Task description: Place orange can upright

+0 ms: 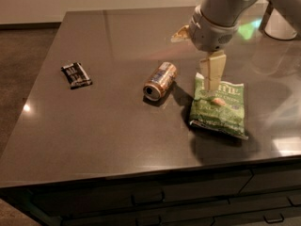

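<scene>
approach step: orange can [160,81] lying on its side mid desk [108,145], tool [212,84] hanging near it above the chip bag [219,109], jaws spread open; next likely needs shifting over the can, lowering, gripping across its body.

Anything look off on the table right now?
The orange can lies on its side on the table, not upright. The tool hangs over the top edge of the chip bag, clear of the can. No spill visible.

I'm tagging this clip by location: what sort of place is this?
Probably a kitchen or break room: dark countertop with drawers beneath, holding an orange can and green chip bag. The gripper hangs above the bag.
</scene>
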### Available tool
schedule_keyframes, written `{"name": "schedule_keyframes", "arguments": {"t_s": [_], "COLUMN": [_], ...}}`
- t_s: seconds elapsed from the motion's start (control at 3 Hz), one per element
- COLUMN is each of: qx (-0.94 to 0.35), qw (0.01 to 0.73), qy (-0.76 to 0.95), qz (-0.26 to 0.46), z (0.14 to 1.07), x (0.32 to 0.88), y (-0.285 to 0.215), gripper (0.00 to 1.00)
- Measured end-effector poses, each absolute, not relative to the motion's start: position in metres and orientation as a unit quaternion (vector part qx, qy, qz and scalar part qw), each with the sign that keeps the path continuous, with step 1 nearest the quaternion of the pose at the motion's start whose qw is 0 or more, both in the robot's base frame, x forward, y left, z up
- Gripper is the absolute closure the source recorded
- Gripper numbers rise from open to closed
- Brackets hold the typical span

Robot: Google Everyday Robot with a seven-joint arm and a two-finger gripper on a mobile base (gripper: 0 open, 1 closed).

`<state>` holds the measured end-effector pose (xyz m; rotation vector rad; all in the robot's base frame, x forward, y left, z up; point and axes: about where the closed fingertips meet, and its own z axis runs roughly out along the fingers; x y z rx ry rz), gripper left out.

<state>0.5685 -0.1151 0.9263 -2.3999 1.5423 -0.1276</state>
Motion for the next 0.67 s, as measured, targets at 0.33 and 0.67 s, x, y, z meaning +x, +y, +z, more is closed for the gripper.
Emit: {"name": "schedule_keyframes", "arguments": {"t_s": [0.33, 0.67], "qx": [-0.852, -0.871], "qw": [0.143, 0.133], "qy": [0.501, 0.472], "qz": [-0.043, -0.041], "z": [0.923, 0.916], "x": [0.582, 0.59], "y": [-0.095, -0.077], "gripper": [0.0, 0.0]}}
